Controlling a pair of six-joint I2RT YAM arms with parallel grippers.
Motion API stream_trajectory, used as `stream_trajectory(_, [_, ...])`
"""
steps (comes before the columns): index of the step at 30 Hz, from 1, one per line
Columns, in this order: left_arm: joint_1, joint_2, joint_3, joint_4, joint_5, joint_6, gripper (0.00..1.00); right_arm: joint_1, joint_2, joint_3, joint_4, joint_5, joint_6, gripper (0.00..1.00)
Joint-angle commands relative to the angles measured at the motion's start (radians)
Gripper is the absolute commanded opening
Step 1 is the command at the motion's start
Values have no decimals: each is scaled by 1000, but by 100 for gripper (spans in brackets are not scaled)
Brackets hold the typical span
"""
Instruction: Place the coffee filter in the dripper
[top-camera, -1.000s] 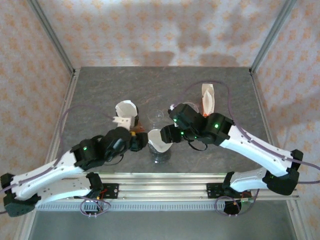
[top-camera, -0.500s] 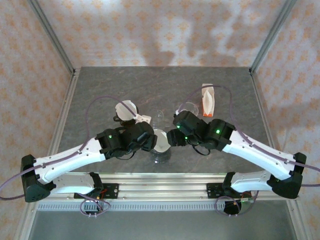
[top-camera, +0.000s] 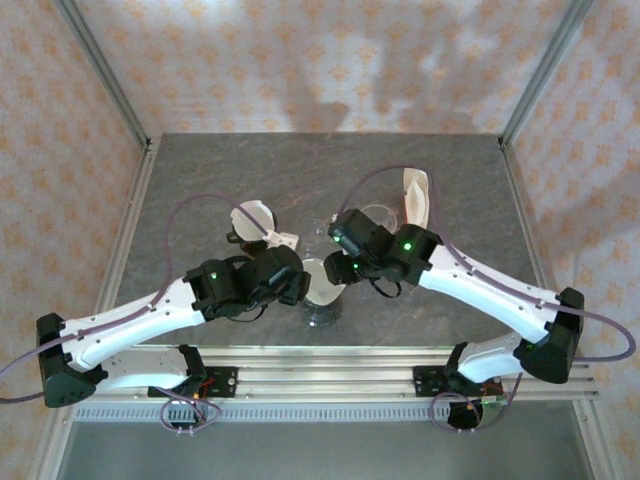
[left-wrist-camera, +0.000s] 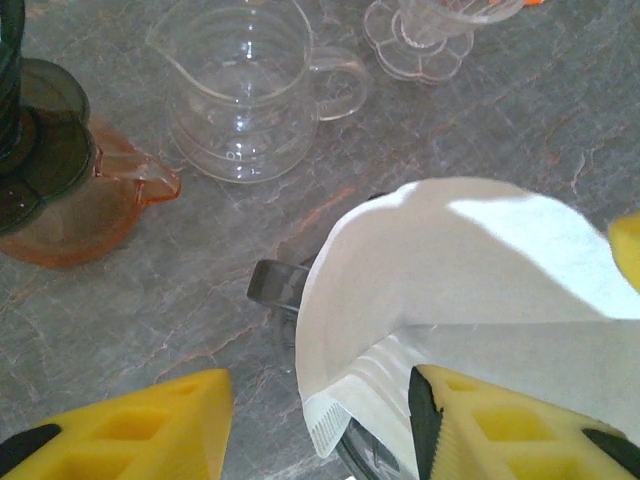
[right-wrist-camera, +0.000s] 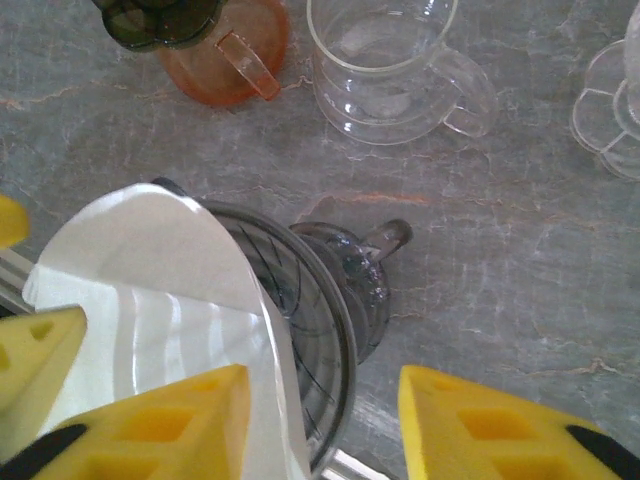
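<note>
A white paper coffee filter (left-wrist-camera: 450, 270), cone-shaped with a crimped seam, sits partly inside a smoky, ribbed glass dripper (right-wrist-camera: 320, 290) at the middle of the grey, stone-veined tabletop (left-wrist-camera: 150, 300). Its upper edge stands above the rim. The left gripper (left-wrist-camera: 318, 400) has blocky yellow fingers spread wide, one touching the paper and the other clear of it. The right gripper (right-wrist-camera: 325, 385), also parted, straddles the dripper's rim. Nearby stand a clear glass jug (left-wrist-camera: 240, 90) and an orange glass piece (left-wrist-camera: 90, 210).

Grey marbled table (top-camera: 200, 170), clear glass server (left-wrist-camera: 240, 95), orange cup (right-wrist-camera: 225, 40), smoked glass dripper (right-wrist-camera: 340, 290) near the front edge
</note>
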Motion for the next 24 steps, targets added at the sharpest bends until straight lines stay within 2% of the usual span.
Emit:
stream_trajectory(1, [-8, -14, -21, -16, 6, -13, 49, -9, 22, 47, 2, -24, -41, 39])
stream_trajectory(10, [-7, -14, -30, -2, 16, -16, 48, -16, 52, 60, 9, -54, -54, 36])
stream_trajectory(17, [-7, -12, -36, 10, 21, -18, 48, -16, 68, 62, 5, -77, -60, 27])
stream_trajectory(20, [-7, -9, -38, 13, 25, -18, 48, -16, 69, 59, 6, -77, -60, 22])
stream_trajectory(23, [-7, -9, -37, 14, 25, -18, 48, -16, 70, 58, 6, -71, -58, 9])
stream_trajectory(24, [-6, -9, -37, 14, 24, -18, 48, -16, 69, 59, 5, -61, -56, 1])
